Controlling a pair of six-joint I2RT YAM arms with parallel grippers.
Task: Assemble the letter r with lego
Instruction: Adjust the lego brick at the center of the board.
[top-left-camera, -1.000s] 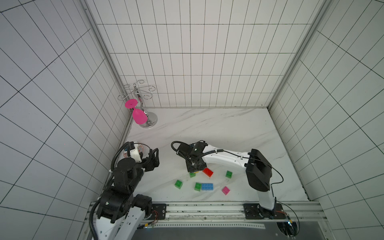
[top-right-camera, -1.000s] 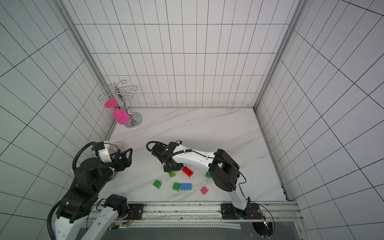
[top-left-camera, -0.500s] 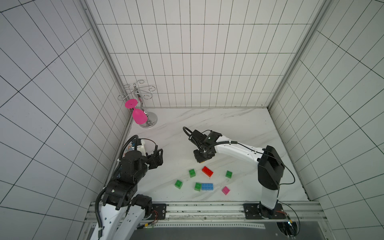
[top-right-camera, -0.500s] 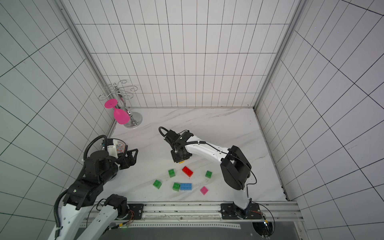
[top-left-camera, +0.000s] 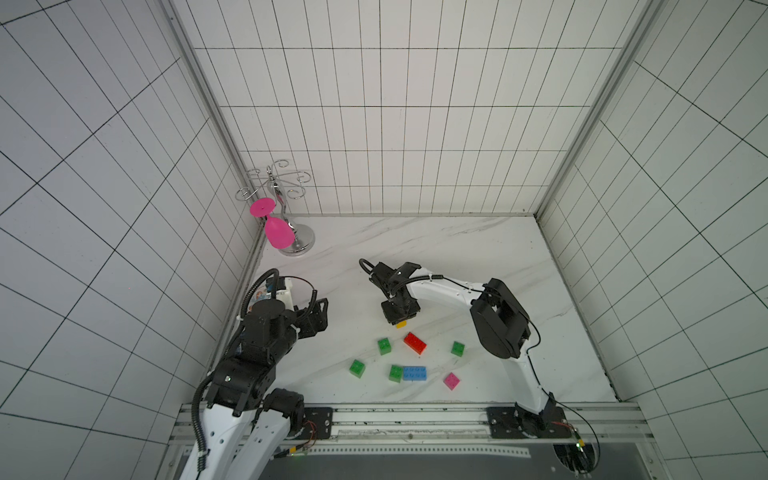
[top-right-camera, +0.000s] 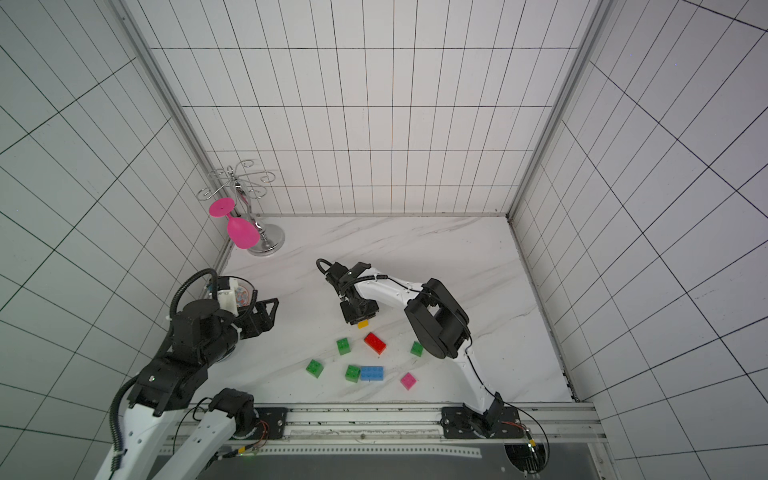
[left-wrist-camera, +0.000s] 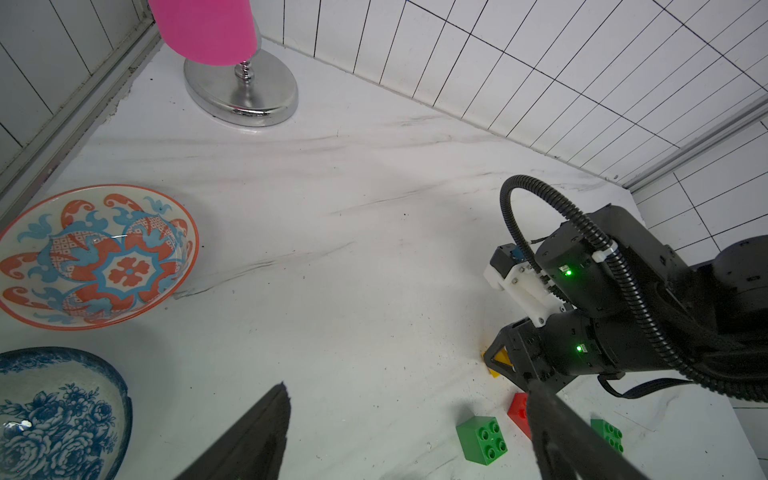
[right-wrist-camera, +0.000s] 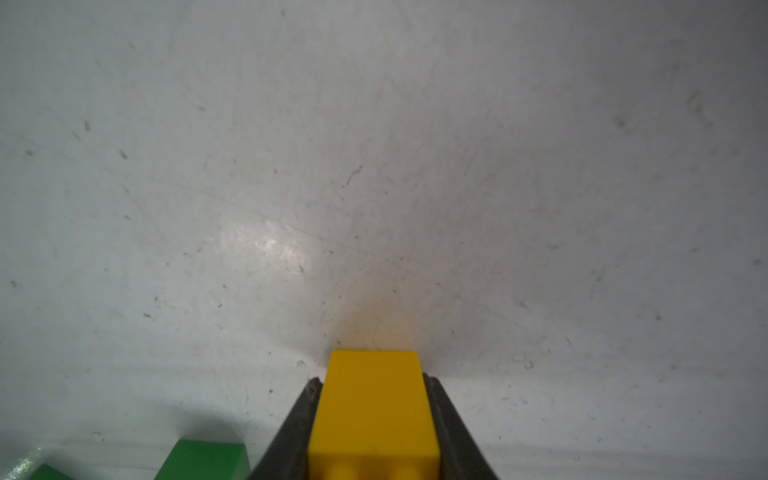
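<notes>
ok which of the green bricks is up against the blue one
The green brick butted against the blue brick's end, in line with it; the other three green ones stand alone, touching nothing.

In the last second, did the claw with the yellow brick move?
Yes. The right gripper pulled away from the red brick toward the back wall, then stayed behind it.
</notes>
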